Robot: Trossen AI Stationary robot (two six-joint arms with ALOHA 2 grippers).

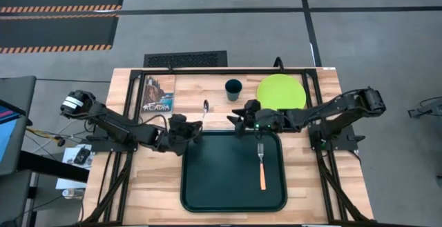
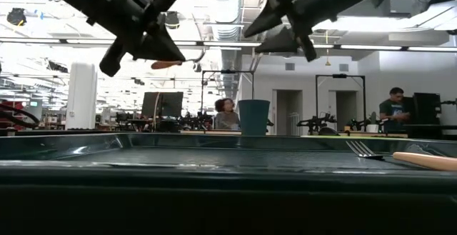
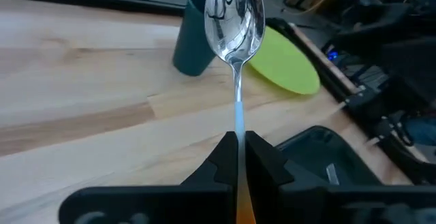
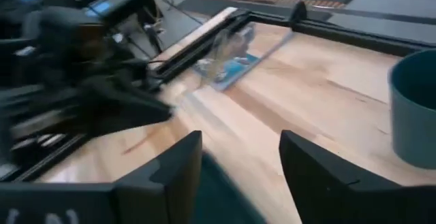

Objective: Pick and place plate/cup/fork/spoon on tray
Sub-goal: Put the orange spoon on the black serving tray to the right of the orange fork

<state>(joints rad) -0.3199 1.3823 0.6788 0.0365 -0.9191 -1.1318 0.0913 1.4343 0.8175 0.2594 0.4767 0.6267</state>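
My left gripper (image 1: 188, 126) is shut on the spoon (image 1: 205, 107), just beyond the tray's far left corner; the silver bowl (image 3: 235, 13) sticks out ahead of the fingers. My right gripper (image 1: 239, 119) is open and empty above the tray's far rim, near the cup (image 1: 233, 89). The fork (image 1: 261, 162) lies flat inside the dark green tray (image 1: 207, 185), right of its middle. The lime-green plate (image 1: 281, 92) lies on the table beyond the tray's far right corner, with the teal cup standing to its left. My left gripper (image 3: 238, 142) pinches the spoon between its two fingers where the metal neck (image 3: 238, 118) meets the orange handle (image 3: 240, 200). The fingers lie along the spoon, with its bowl pointing out past their tips. The spoon is lifted clear of the table, as its handle end (image 2: 166, 64) shows in the low view.
A picture booklet (image 1: 157, 93) lies at the table's far left. A black frame (image 1: 131, 82) runs along the table's edges. People and desks (image 2: 227, 113) show in the room behind. Bare wood (image 1: 148, 185) lies left of the tray.
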